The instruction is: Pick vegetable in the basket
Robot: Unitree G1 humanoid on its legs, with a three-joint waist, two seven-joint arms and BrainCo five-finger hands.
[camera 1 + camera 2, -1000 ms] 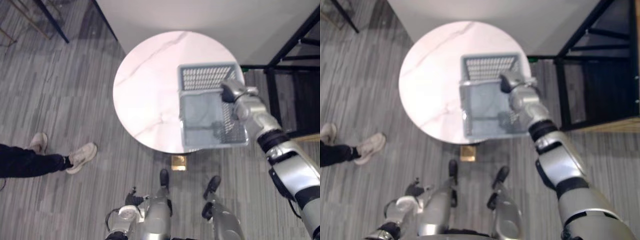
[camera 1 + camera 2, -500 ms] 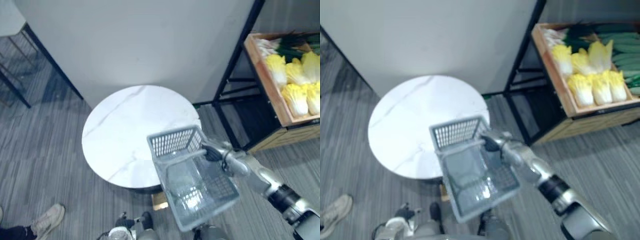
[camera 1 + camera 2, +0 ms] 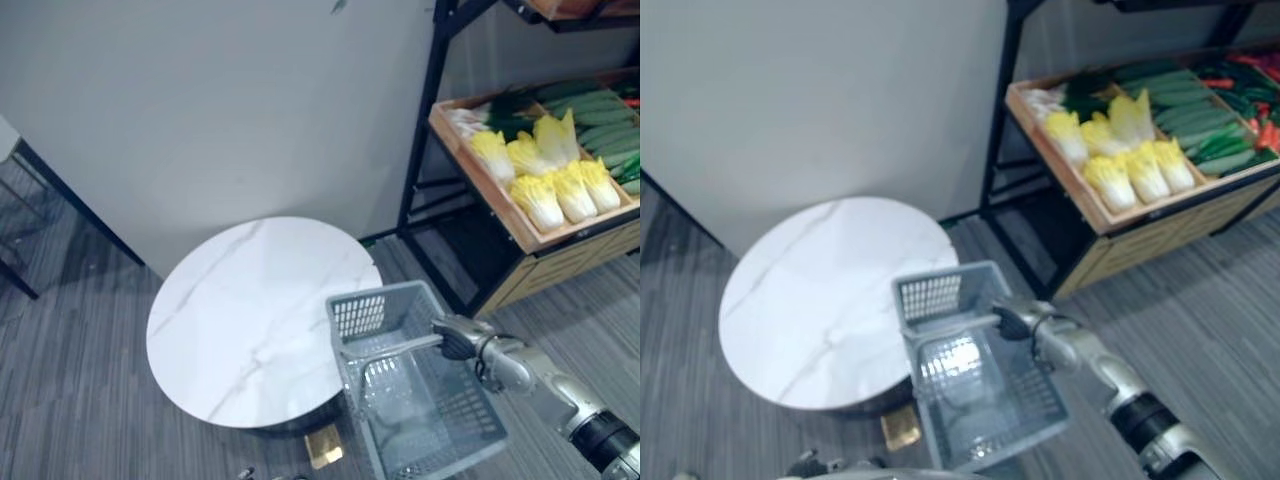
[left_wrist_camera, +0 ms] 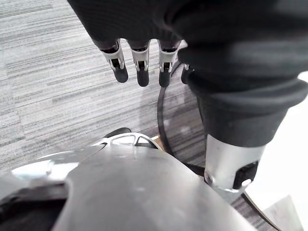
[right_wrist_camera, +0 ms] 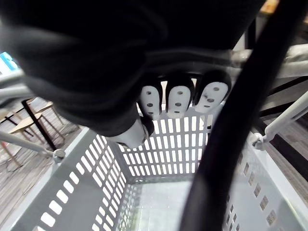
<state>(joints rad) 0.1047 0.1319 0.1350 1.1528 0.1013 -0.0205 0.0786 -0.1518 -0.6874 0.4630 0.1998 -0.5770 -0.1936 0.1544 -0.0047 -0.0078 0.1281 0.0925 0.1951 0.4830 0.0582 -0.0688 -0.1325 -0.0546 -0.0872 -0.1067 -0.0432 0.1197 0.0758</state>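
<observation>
one basket [image 3: 359,316] — one right hand [image 3: 457,338]

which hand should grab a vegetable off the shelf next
Left, probably. The left hand hangs free with relaxed fingers, while the right hand is curled round the basket handle. The cabbages lie to the robot's right, so it may need to turn.

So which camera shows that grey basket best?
The right eye view: the whole grey basket shows there, held by its handle in the right hand. The left eye view cuts off its near end. The right wrist view shows its slotted walls from close, past curled fingers.
</observation>
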